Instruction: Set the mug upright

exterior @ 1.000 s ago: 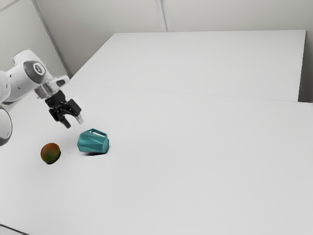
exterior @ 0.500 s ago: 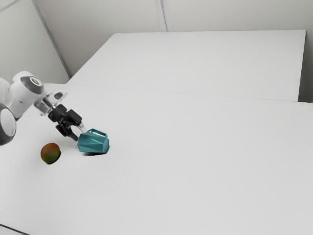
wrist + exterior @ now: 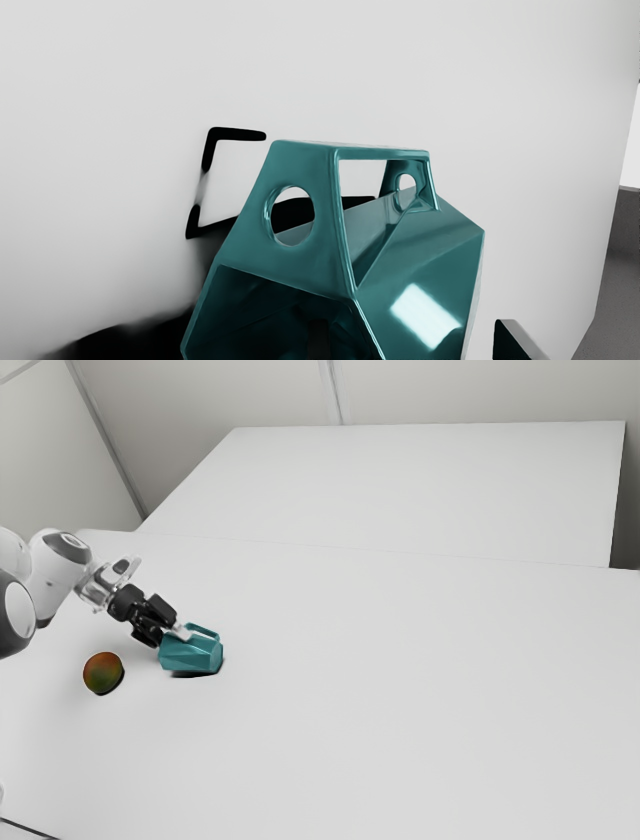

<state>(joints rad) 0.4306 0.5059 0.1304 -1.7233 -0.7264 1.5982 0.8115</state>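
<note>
Mug (image 3: 190, 656) on table (image 3: 400, 670), likely fruit (image 3: 102, 672) nearby

The mug (image 3: 190, 654) is plain teal all over.

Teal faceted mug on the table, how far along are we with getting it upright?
Reaching looks mostly done: the black two-finger hand is at the mug's open mouth. Gripping seems to be in progress; its fingers stand apart, one on each side of the mug's wall. Closing, tipping up and releasing are left, since the mug lies sideways on the white table, handle uppermost.
</note>
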